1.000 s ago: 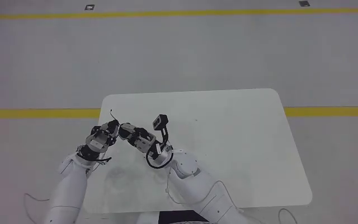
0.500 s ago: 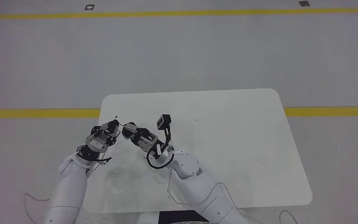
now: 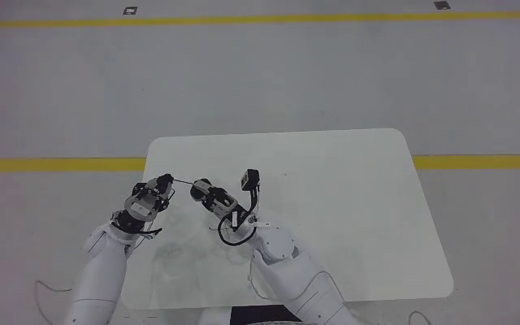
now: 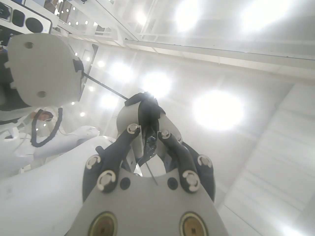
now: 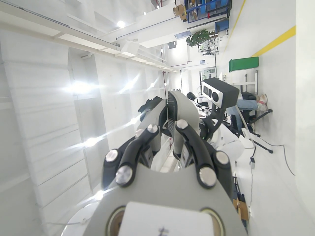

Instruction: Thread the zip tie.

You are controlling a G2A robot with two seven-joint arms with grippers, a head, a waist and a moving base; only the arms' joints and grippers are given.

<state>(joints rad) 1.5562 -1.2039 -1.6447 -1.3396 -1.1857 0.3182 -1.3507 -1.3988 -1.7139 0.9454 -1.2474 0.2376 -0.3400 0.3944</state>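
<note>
Zip tie (image 3: 180,182) is held straight above the table (image 3: 341,162) near its left edge, its long axis laid between the left gripper (image 3: 165,179) and the right gripper (image 3: 197,187), each pressed together on one end, so that neither is nearer to it.
</note>
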